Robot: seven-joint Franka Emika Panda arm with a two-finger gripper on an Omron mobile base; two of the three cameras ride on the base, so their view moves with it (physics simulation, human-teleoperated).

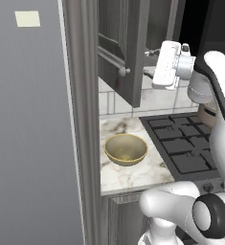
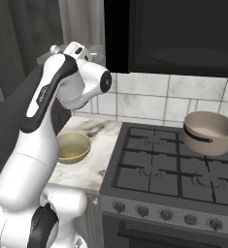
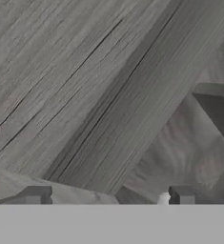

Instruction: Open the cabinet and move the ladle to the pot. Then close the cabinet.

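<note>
Above the counter's left end, the cabinet (image 1: pixel 118 52) door hangs swung out toward the robot, dark grey wood grain with a raised panel and a small round metal knob (image 1: pixel 123 72) on its face. Gripper (image 3: pixel 108 196) is up close to the door panel; in the hand view the two dark finger tips (image 3: pixel 35 194) stand wide apart with nothing between them, grain filling the background. Door looks open enough, so the step in hand is likely going in for the ladle; I can't make out the ladle anywhere, cabinet interior is dark and hidden by the door. To do it well: back the hand off the door edge, come around the free side rather than brushing the panel, keep jaws wide until the handle sits between the tips. Risk is knocking the door or reaching blind. Pot (image 2: pixel 208 131), taupe-brown with a dark handle on its side, sits on the back right burner of the stove (image 2: pixel 169 169), well apart from the cabinet. Yellow bowl (image 1: pixel 126 149) on the marble counter (image 1: pixel 133 177) below the door is not the target.
</note>
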